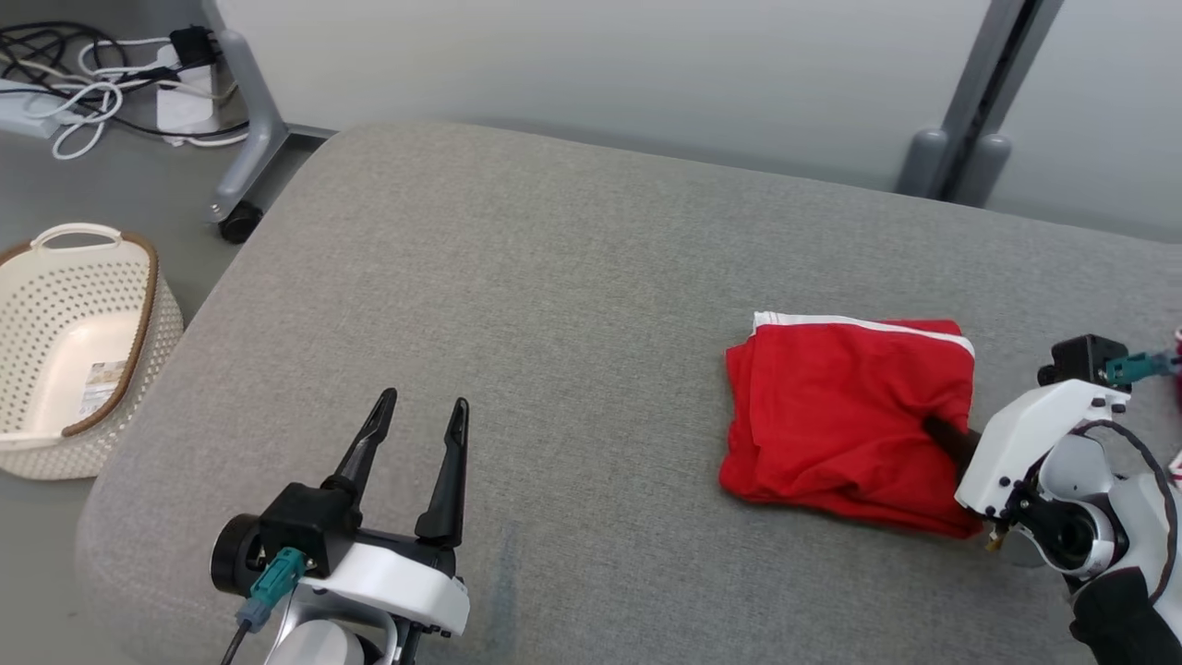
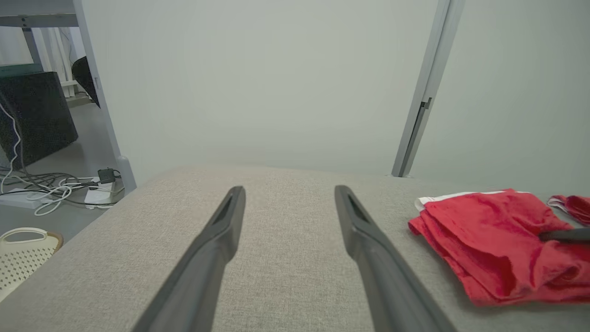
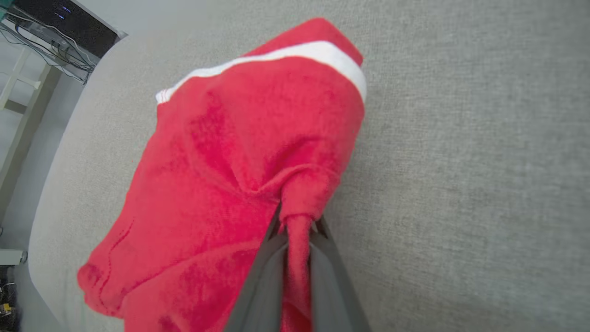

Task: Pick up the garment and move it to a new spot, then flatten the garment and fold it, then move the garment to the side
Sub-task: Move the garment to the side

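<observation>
The garment (image 1: 845, 420) is red with a white band, folded into a rough square on the right part of the grey cushion (image 1: 554, 305). My right gripper (image 1: 934, 429) comes in from the lower right and is shut on a bunched fold at the garment's right edge. In the right wrist view the red cloth (image 3: 239, 184) is pinched between the two dark fingers (image 3: 297, 226). My left gripper (image 1: 420, 411) hovers open over the cushion's front left, well away from the garment (image 2: 498, 240), with nothing between its fingers (image 2: 216, 240).
A cream perforated basket (image 1: 74, 351) stands on the floor left of the cushion. Cables and a power strip (image 1: 111, 83) lie at the far left by a wheeled frame leg (image 1: 245, 139). A second red item (image 2: 574, 203) lies beyond the garment at the right edge.
</observation>
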{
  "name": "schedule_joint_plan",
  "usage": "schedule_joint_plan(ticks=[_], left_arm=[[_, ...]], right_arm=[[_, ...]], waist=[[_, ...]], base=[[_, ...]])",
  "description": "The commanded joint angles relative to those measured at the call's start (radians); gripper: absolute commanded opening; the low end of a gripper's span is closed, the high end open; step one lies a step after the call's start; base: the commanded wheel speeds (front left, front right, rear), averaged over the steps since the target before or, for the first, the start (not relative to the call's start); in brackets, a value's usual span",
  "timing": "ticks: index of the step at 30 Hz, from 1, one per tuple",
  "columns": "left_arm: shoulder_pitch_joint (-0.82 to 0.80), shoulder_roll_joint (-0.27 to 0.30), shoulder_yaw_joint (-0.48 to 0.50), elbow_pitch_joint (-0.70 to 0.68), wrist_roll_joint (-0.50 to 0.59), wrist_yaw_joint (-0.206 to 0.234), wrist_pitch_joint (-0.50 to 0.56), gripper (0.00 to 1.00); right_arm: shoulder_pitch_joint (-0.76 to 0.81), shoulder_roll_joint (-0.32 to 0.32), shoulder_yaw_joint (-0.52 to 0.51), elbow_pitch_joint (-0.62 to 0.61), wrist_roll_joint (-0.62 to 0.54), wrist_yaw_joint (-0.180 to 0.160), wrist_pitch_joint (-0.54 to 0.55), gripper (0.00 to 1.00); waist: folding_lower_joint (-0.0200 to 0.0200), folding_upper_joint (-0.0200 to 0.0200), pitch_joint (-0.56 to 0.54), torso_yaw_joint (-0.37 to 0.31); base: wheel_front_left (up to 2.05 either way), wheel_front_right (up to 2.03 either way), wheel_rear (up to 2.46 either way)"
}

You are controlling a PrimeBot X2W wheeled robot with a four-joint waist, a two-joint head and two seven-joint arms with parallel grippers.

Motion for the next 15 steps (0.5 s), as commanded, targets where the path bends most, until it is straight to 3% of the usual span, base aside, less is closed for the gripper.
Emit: schedule_joint_plan(ticks=[1, 9, 15], left_arm=[[0.002, 0.001, 0.002, -0.002, 0.004, -0.004, -0.001, 1.00], [-0.016, -0.012, -0.040, -0.010, -0.006, -0.032, 0.002, 1.00], [-0.058, -0.023, -0.074, -0.020, 0.004, -0.036, 0.012, 1.00]], right_arm=[[-0.008, -0.010, 0.004, -0.004, 0.004, 0.001, -0.009, 0.00], [-0.073, -0.071, 0.109, -0.070, 0.019, 0.001, 0.035, 0.00], [-0.159, -0.148, 0.163, -0.118, 0.047, 0.001, 0.061, 0.00]], waist=[[0.0000, 0.0000, -0.016, -0.025], [0.0000, 0.0000, -0.019, -0.171], [0.0000, 0.0000, 0.039, -0.259]], base=[[0.00, 0.00, 0.00], [0.00, 0.00, 0.00], [0.00, 0.00, 0.00]])
